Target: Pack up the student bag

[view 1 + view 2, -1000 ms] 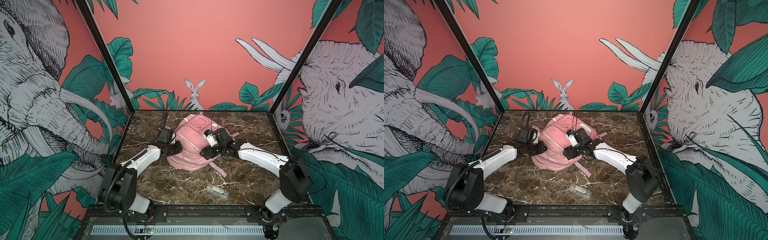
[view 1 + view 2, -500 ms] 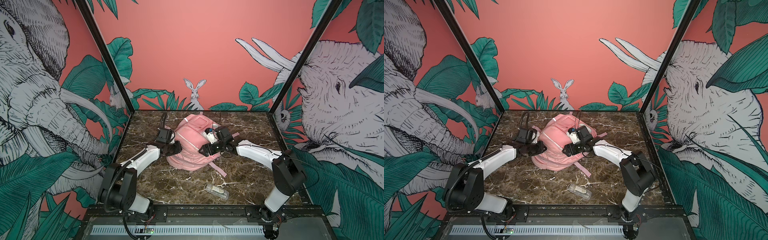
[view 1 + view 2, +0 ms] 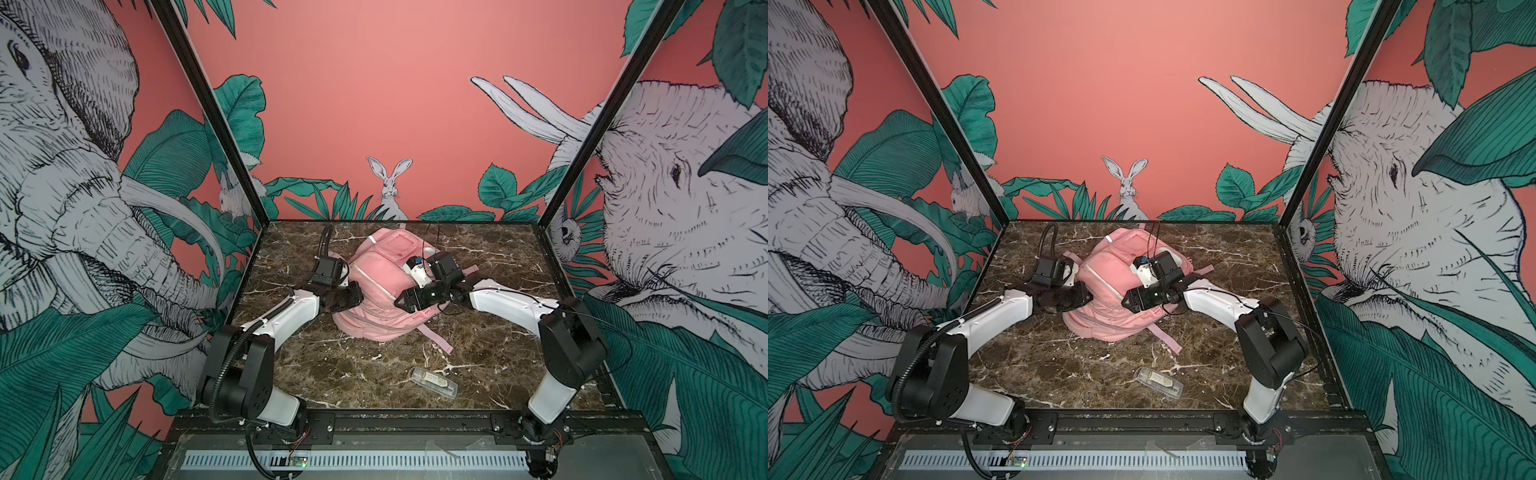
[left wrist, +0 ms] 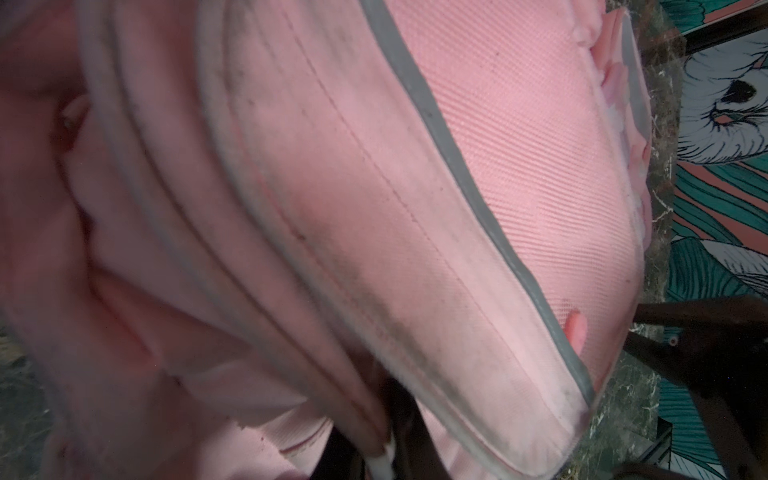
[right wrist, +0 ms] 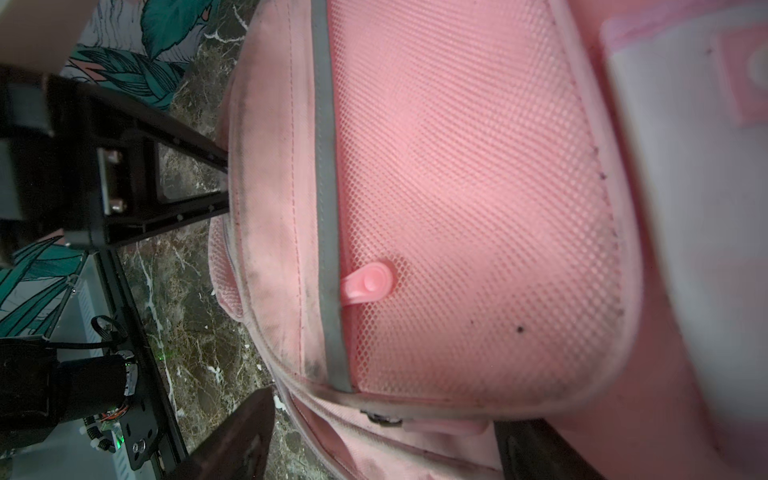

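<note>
Table (image 3: 332, 374) of dark marble carries the pink bag (image 3: 374, 291), which lies front up in the middle, toward the back wall. The left gripper (image 3: 355, 297) meets the bag's left side, its jaws pressed together on a fold of fabric. The right gripper (image 3: 405, 301) hangs beside the mesh pocket (image 5: 478, 208), jaws spread wide, gripping nothing. A clear case (image 3: 434, 382) lies near the front edge, well apart from the bag. A pink zip pull (image 5: 368, 284) rests on the mesh.
</note>
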`<move>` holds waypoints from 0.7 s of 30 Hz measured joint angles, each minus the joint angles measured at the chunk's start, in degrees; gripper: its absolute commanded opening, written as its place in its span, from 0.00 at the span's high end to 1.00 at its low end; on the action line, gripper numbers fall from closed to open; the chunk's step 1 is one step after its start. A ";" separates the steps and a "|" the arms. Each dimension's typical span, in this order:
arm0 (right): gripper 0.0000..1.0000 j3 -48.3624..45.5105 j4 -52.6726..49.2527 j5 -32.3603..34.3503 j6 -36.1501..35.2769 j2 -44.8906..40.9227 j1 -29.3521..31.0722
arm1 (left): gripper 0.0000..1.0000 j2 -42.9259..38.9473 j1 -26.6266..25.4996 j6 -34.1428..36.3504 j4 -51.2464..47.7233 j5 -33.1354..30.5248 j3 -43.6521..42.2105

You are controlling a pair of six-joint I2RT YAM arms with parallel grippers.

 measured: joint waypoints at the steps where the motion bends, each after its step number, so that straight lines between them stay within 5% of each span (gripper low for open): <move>1: 0.21 -0.74 -0.26 0.02 -0.09 -0.72 0.37 | 0.86 0.09 0.00 0.00 0.04 0.02 0.00; 13: 0.28 -6.62 -6.27 -0.57 -0.98 -12.17 3.98 | 0.86 0.48 0.00 -0.02 0.26 0.11 -0.02; 21: 0.36 -4.90 -7.96 4.11 -1.84 -10.62 3.93 | 0.86 0.57 0.00 -0.22 0.61 0.20 -0.20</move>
